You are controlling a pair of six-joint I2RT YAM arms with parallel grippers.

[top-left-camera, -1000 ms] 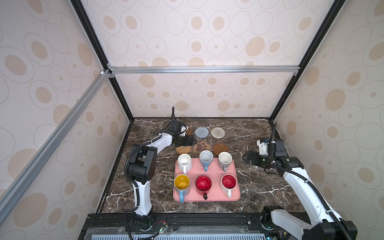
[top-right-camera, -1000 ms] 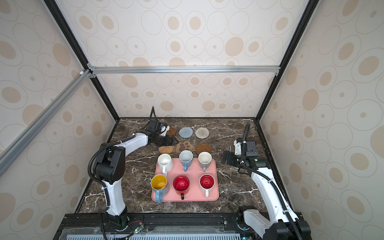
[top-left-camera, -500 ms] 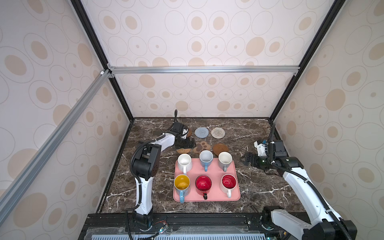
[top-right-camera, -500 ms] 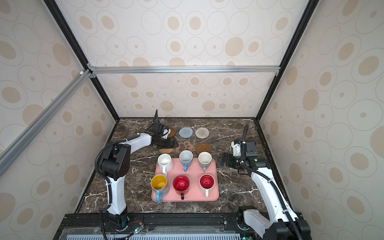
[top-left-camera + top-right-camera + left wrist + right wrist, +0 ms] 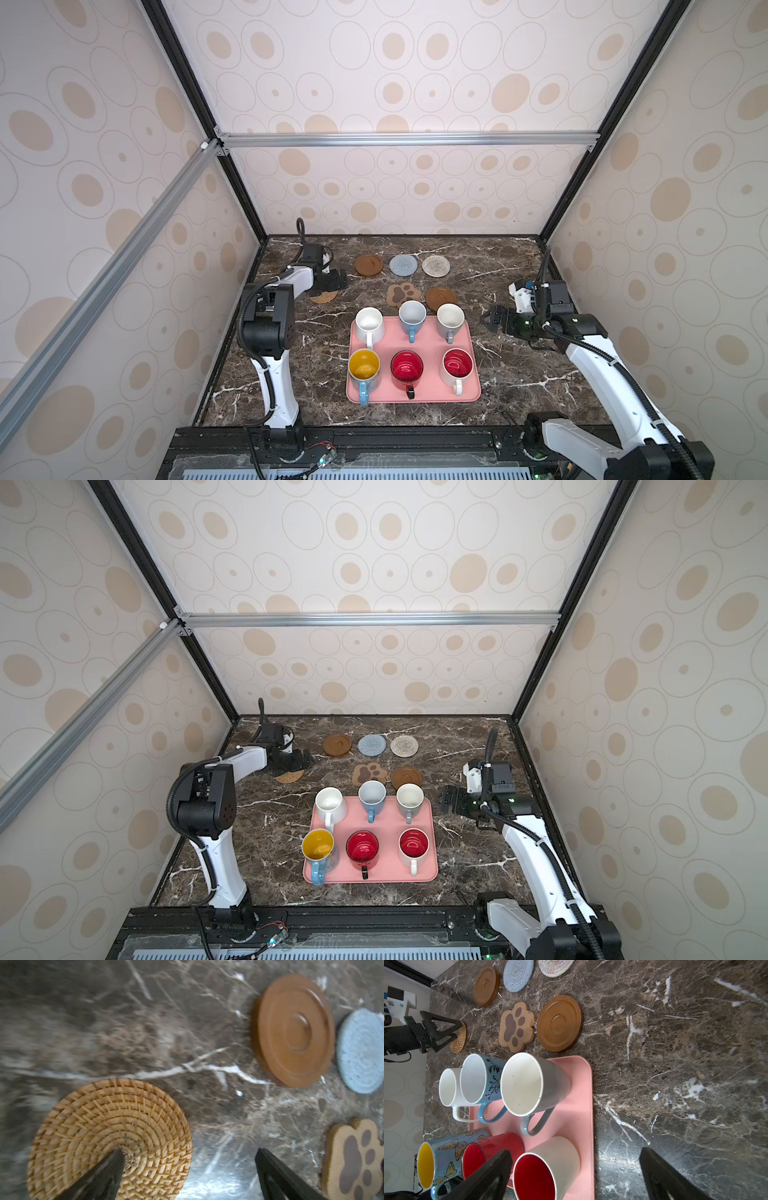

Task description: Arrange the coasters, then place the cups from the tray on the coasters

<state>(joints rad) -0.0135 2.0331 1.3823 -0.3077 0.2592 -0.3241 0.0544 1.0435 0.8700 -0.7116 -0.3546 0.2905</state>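
Both top views: rattan coaster (image 5: 325, 297) partly hidden under left pincer (image 5: 340, 279). Left wrist view: much of bench (image 5: 83, 1022) blurred; blue-grey coaster (image 5: 361, 1051) and paw coaster (image 5: 351, 1159) cut by frame edge. Right wrist view: cream coaster (image 5: 556, 967) cropped, red mug (image 5: 500, 1142) partly behind a finger (image 5: 488, 1174) of right pincer (image 5: 575, 1151).

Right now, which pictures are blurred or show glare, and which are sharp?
Left wrist view: motion blur smears the marble table and wooden coaster; glare shines on it by the open left hand. Right wrist view: sharp, cups stretched by the lens. Both top views: sharp, evenly lit.
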